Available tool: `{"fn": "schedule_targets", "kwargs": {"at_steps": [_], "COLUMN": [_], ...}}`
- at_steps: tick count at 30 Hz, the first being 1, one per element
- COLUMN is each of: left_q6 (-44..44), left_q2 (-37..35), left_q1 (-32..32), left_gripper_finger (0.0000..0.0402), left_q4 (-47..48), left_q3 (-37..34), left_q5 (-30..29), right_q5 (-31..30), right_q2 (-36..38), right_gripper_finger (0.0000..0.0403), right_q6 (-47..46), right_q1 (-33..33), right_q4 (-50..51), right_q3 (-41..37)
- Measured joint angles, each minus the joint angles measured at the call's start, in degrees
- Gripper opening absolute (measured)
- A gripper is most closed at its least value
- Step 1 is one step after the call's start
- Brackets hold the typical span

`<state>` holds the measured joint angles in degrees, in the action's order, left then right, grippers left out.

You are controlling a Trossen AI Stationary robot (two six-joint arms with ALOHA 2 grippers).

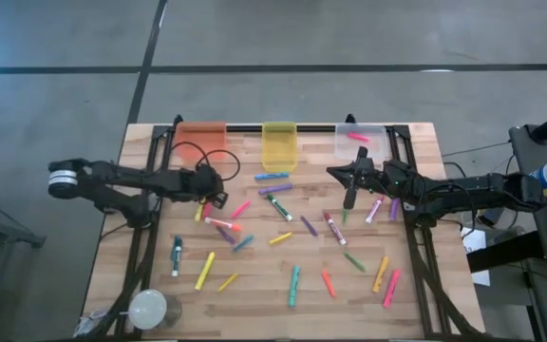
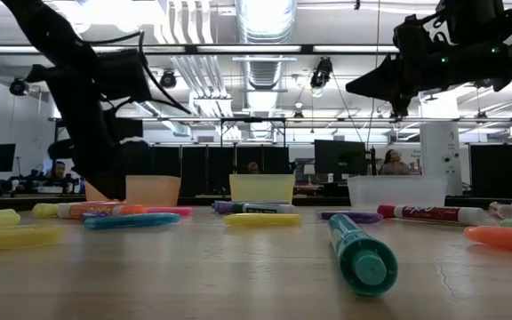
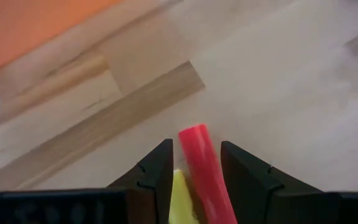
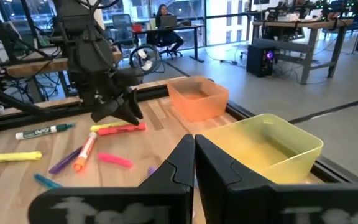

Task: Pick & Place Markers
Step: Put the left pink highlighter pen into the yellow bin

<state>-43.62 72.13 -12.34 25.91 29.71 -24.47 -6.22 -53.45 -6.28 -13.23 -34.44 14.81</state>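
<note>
Many markers (image 1: 283, 237) in pink, yellow, green, blue, purple, orange and red lie flat on the wooden table (image 1: 254, 304). My left gripper (image 1: 213, 197) slants down, open, near the orange bin (image 1: 202, 133). In the left wrist view its fingers (image 3: 157, 171) stand on either side of a red marker (image 3: 201, 171). That marker lies on the table beside a yellow marker (image 3: 179, 199). I cannot tell whether the fingers touch it. My right gripper (image 1: 349, 190) hangs level above the table's right half, shut (image 4: 194, 155) on nothing.
The orange bin, a yellow bin (image 1: 279, 144) and a clear bin (image 1: 359, 141) stand along the far edge; a pink marker (image 1: 357, 137) lies in the clear one. A white round object (image 1: 148, 309) sits at the near left corner. People sit in the room behind.
</note>
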Motion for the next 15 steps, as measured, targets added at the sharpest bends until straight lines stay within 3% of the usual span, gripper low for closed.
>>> {"fn": "schedule_targets", "kwargs": {"at_steps": [8, 15], "left_q6": [0.67, 1.70], "left_q2": [5.03, 7.42], "left_q1": [-0.59, -0.67], "left_gripper_finger": [0.0123, 0.0070], "left_q4": [-3.14, -4.08], "left_q3": [-0.01, 0.16], "left_q5": [0.91, 1.26], "right_q5": [0.02, 0.04], "right_q2": [0.00, 0.00], "right_gripper_finger": [0.0008, 0.0008], "right_q6": [-0.17, -0.18], "right_q1": [0.00, -0.01], "right_q4": [0.07, 0.24], "right_q3": [-0.04, -0.04]}}
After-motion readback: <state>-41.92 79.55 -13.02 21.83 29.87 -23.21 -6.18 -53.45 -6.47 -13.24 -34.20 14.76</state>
